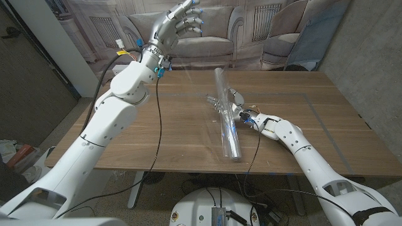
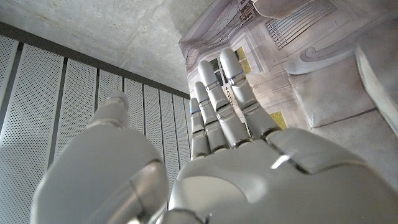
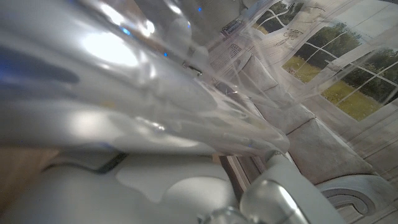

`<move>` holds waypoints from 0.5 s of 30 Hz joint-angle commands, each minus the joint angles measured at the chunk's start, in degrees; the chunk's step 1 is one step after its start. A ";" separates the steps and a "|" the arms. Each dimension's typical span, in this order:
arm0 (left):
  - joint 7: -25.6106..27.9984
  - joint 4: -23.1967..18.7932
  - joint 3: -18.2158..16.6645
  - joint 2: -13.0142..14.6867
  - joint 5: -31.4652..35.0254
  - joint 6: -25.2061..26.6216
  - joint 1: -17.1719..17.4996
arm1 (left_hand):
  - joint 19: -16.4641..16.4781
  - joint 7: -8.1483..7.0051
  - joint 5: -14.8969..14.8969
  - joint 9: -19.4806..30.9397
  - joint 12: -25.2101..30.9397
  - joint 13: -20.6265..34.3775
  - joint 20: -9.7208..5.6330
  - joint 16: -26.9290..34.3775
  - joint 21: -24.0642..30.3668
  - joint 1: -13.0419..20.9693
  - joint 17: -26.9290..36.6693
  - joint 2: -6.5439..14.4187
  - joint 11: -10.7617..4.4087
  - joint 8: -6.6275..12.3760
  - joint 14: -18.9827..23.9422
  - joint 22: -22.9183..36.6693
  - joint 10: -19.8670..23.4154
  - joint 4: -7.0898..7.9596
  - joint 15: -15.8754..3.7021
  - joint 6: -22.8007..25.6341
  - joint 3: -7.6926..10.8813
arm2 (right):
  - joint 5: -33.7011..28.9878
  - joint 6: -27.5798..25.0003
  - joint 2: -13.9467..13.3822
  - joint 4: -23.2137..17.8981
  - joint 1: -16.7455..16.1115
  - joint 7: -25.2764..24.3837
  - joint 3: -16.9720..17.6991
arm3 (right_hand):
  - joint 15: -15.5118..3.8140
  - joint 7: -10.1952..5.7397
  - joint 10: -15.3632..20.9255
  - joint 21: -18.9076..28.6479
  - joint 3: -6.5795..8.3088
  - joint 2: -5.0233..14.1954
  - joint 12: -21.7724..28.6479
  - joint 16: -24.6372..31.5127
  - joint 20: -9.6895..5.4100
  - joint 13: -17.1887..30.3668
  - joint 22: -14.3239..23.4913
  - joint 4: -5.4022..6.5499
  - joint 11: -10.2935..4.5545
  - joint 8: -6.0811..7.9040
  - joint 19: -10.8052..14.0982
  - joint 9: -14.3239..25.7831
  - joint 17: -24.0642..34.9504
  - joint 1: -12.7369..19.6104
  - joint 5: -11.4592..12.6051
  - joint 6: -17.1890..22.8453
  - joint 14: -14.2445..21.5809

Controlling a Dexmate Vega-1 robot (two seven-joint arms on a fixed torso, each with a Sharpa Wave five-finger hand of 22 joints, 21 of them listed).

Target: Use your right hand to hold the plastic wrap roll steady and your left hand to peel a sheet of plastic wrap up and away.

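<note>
Nearest your camera, the plastic wrap roll (image 1: 227, 119) is being held above the wooden table (image 1: 182, 135), running from the near edge toward the far side, clear and glinting. Your right hand (image 1: 233, 108) is sitting against the roll about midway along it, fingers curled onto the tube and appearing to be gripping it; the right wrist view is showing crinkled film (image 3: 249, 118) draped close over that hand.

Farther back, your left hand (image 1: 181, 25) is hanging high above the table's far left part, well apart from the roll, fingers (image 2: 227, 99) spread and reaching upward. A faint sheet seems to be stretching between the roll and that raised hand (it is nearly invisible against the printed sofa backdrop (image 1: 207, 34)), but whether the fingers are pinching its edge cannot be told from here.

Judging by this, the peel looks well along. What could go wrong: if you are pulling higher or faster, the thin film could be tearing or slipping out of the left fingers, and it clings readily, so slack could be folding back onto itself. If your right hand's hold is loosening, the light tube could be rolling or lifting off the table with the pull.
</note>
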 commanded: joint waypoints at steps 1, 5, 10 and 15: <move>10.00 -1.39 1.60 -1.06 6.00 -6.08 3.28 | -3.76 -0.29 0.81 0.84 -1.05 0.99 2.50 -2.09 -2.88 -1.05 0.32 0.70 1.10 -1.63 -5.23 0.28 -5.68 -0.26 -0.12 -4.21 -1.76 | -0.15 -0.62 0.09 -0.34 0.46 -0.56 -0.47 | 0.35 -0.11 0.07 -0.08 0.18 0.03 0.29 -0.03 -2.02 -0.02 0.14 0.02 0.28 -0.21 1.19 0.24 -0.07 -0.48 0.29 0.68 0.03; 9.30 -0.93 1.55 0.93 4.46 -6.70 3.00 | -5.07 -0.38 0.94 1.07 -1.23 1.25 3.11 -2.80 -3.77 -1.49 0.45 1.06 1.55 -1.88 -7.29 0.37 -6.99 -0.11 0.40 -4.84 -2.25 | -0.15 -0.89 0.10 -0.68 0.44 -1.05 -0.57 | 0.43 -0.15 0.06 -0.09 0.20 0.05 0.29 0.01 -2.04 -0.02 0.11 0.01 0.34 -0.24 1.21 0.25 -0.07 -0.50 0.30 0.68 0.12; 8.71 -1.03 1.20 2.92 2.11 -6.48 3.40 | -5.22 -0.33 0.97 1.20 -1.12 1.33 3.42 -2.95 -4.06 -1.88 0.52 1.14 1.54 -1.75 -7.82 0.40 -7.09 0.04 0.55 -4.49 -2.59 | -0.21 -1.04 0.25 -0.76 0.53 -1.29 -0.86 | 0.43 -0.14 -0.02 -0.11 0.22 0.05 0.26 0.03 -2.05 -0.02 0.05 -0.01 0.33 -0.27 1.22 0.26 -0.07 -0.54 0.30 0.72 0.16; 8.63 -1.07 0.58 4.36 -0.16 -5.88 3.69 | -5.33 -0.12 1.03 1.31 -0.95 1.25 3.44 -2.85 -4.30 -2.03 0.55 1.27 1.58 -1.31 -7.71 0.43 -6.79 0.10 0.49 -3.39 -2.80 | -0.36 -0.72 0.67 -0.46 0.75 -1.49 -1.07 | 0.30 -0.16 0.08 -0.13 0.23 0.03 0.30 0.01 -2.04 -0.02 0.01 -0.04 0.36 -0.29 1.24 0.27 -0.07 -0.57 0.31 0.78 0.11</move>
